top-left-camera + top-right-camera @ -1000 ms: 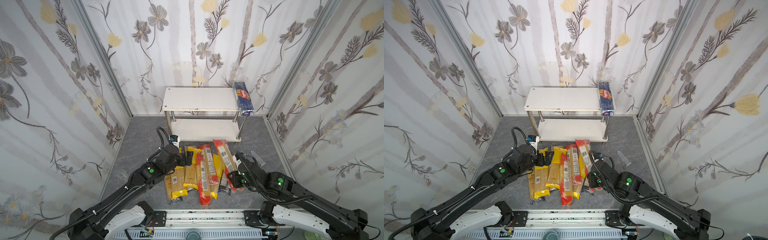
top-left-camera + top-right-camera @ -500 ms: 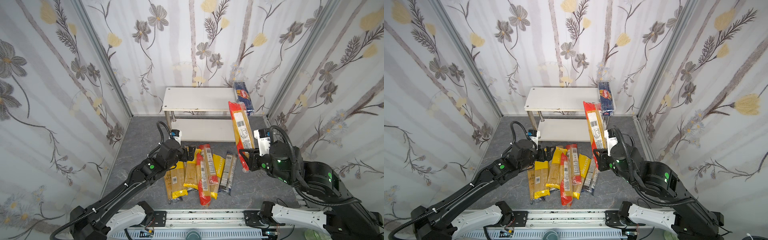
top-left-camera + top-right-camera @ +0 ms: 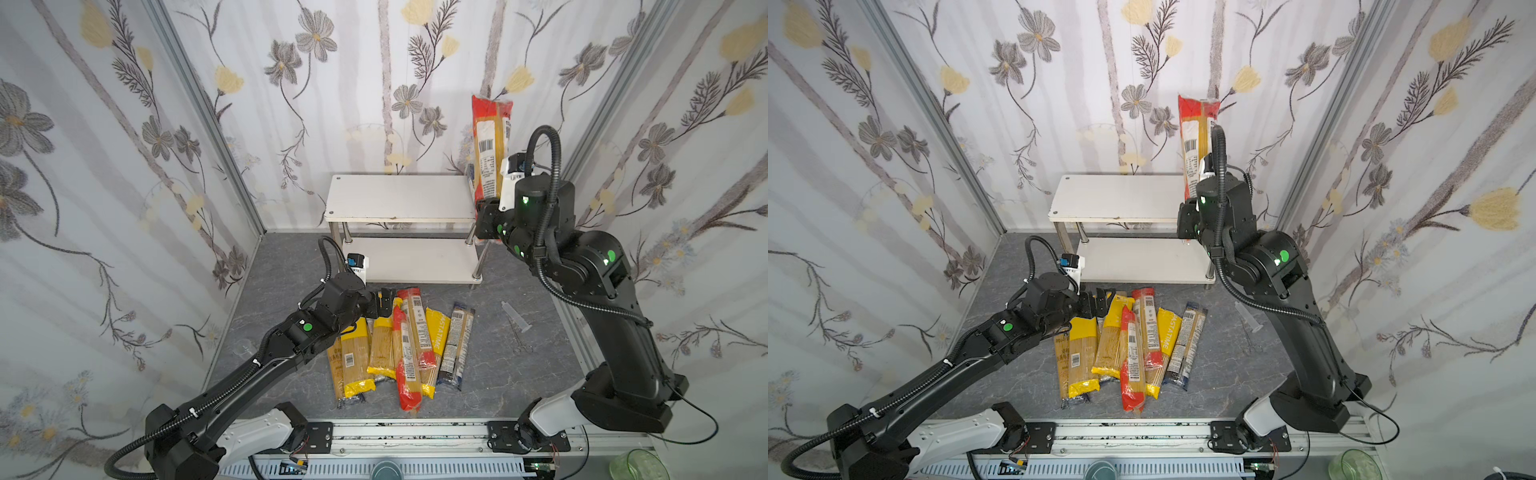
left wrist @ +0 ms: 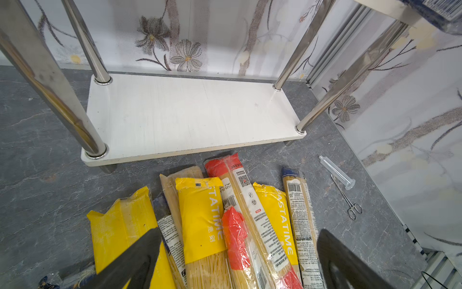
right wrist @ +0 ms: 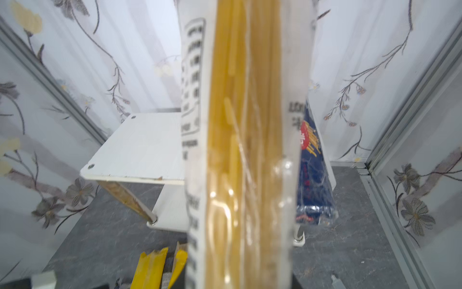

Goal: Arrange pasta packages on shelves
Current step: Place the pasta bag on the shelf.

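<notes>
In a top view your right gripper (image 3: 485, 206) is clamping the red-ended spaghetti pack (image 3: 490, 137) upright above its jaws — likely stocking the shelves (image 3: 395, 195). Left wrist: your left gripper (image 4: 238, 234) is gaping over piled packs (image 4: 200, 220). Right wrist: the held pack is hiding the jaws.

- One set of shelves (image 3: 395, 199) is standing: two white boards (image 4: 190, 115), four metal legs (image 4: 292, 57).
- At least eight pasta packs (image 3: 436, 332) are lying piled in front of the shelves: three yellow-ended, two red-ended, the rest tan or dark-ended. Overlap is hiding any more.
- One lifted red-ended pack (image 3: 490, 141) is hanging upright over the shelves' right end.
- One dark-blue pack (image 5: 312, 175) is lying on the shelves' top board.
- One syringe (image 4: 336, 172) and one pair of small scissors (image 4: 343, 195) are lying on the floor to the front right of the shelves.
</notes>
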`<state>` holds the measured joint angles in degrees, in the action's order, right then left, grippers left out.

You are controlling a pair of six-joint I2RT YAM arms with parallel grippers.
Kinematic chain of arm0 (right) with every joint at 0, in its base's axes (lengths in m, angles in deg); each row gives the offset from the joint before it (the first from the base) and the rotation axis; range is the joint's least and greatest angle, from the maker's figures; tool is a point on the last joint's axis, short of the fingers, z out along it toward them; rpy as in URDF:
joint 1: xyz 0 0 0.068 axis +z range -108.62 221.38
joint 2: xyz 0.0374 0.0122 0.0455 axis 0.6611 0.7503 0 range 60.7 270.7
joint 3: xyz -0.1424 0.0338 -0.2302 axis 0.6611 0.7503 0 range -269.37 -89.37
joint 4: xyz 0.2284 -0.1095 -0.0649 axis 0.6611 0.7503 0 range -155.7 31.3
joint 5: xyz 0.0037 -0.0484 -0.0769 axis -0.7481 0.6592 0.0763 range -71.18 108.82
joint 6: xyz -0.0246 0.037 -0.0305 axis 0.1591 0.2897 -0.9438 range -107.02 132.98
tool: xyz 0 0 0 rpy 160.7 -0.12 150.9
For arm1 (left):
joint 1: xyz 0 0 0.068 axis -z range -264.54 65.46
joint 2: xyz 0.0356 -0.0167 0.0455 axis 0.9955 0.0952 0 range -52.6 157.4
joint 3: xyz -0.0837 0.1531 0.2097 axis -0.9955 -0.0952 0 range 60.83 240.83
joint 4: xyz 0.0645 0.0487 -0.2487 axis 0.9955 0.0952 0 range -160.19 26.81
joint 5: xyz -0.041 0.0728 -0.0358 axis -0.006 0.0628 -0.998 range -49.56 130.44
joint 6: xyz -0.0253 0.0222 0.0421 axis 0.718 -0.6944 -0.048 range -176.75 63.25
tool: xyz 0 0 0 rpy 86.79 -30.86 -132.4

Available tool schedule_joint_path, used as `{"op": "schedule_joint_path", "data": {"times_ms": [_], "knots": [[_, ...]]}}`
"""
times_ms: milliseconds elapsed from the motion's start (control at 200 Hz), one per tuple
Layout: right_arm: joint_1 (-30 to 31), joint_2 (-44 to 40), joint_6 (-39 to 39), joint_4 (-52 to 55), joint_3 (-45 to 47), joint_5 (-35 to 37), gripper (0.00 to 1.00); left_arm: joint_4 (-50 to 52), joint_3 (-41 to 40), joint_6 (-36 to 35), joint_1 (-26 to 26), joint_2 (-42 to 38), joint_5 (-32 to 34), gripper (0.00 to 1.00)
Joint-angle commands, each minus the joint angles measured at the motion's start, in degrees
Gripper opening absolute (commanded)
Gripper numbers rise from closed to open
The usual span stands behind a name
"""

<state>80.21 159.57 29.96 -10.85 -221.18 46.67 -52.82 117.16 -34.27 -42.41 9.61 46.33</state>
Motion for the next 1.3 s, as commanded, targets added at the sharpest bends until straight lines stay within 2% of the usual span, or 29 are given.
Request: {"op": "schedule_joint_path", "data": {"times_ms": [0,205,719,769,924,1129,1294], "knots": [[-3.3,5.0,-3.7,-6.4,-6.1,-6.2,0.25,-1.1,0.8,-1.2,-0.1,0.5,0.9,1.00],[-7.9,10.6,-2.8,-6.0,-7.7,-11.7,0.27,-1.1,1.8,-1.1,-0.1,2.1,-0.4,1.00],[-13.4,18.2,-0.6,-4.7,-7.7,-16.6,0.33,-1.1,3.1,-2.9,-0.2,4.1,-0.1,1.00],[-13.8,18.4,-0.5,-4.7,-7.8,-16.8,0.38,-1.1,3.0,-3.0,-0.2,4.0,0.0,1.00],[-14.0,18.6,-0.6,-5.0,-7.7,-16.7,0.65,-1.1,2.8,-3.3,-0.6,3.9,0.5,1.00],[-13.4,17.3,-1.3,-4.6,-7.7,-16.0,0.73,-1.2,2.6,-3.0,-0.9,3.8,0.5,1.00],[-10.0,13.7,-2.8,-2.7,-7.8,-12.0,0.76,-1.2,2.2,-2.5,-0.9,3.8,-0.7,1.00]]}}
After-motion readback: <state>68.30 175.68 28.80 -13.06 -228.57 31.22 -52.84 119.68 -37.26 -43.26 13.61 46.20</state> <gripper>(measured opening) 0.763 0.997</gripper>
